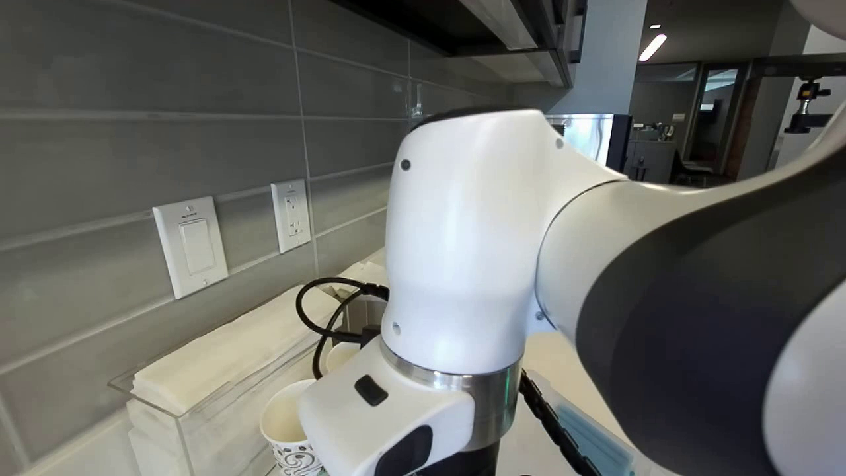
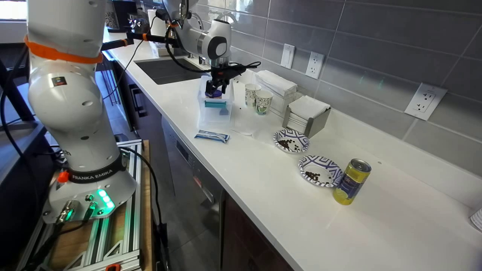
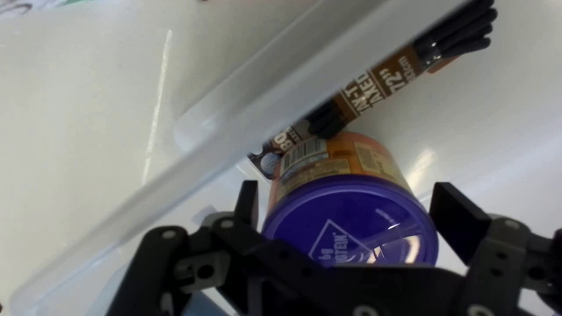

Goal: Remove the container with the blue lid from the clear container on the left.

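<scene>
Okay: gripper parted over blue-lidded tub, tub not lifted yet

Tub sits inside the clear container, low and right of centre in the wrist view; in an exterior view the tub is upper left of centre. My fingers spread wide, one each side of the lid; thin gap at frame left, contact at frame right unclear. Handling, my guess: stiff shell, some weight if full, not fragile; smooth lid probably slippery and could pop off if I pull by it. Best hold: across the body just below the lid's rim; may need to go lower before squeezing. Orientation: looks upright, lid up. Squat and round, so no real long axis; symmetry axis runs lid to base. Lid lettering runs roughly up the frame, printed side of the body faces frame top. Bundle of dark laces lies just beside, upper right.
</scene>
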Controlling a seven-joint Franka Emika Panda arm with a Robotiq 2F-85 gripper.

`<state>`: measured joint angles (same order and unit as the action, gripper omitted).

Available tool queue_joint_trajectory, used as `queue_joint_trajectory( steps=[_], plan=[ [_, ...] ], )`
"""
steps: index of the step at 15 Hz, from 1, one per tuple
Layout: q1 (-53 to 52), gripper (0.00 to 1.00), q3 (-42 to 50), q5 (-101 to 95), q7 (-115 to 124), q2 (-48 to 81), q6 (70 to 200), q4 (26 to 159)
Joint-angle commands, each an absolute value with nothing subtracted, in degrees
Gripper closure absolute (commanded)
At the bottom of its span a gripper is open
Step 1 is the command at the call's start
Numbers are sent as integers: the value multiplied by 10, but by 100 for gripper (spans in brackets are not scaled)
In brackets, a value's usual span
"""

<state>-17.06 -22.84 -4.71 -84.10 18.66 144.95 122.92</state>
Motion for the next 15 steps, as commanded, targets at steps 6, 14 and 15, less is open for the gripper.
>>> queue_joint_trajectory(
  steps=[6, 14, 15],
  plan=[
    [-167, 0, -241, -43, -842, 226, 1496, 1219],
    [-144, 32, -266, -15, -854, 234, 1526, 1226],
    [-141, 32, -268, -11, -854, 231, 1525, 1228]
  ],
)
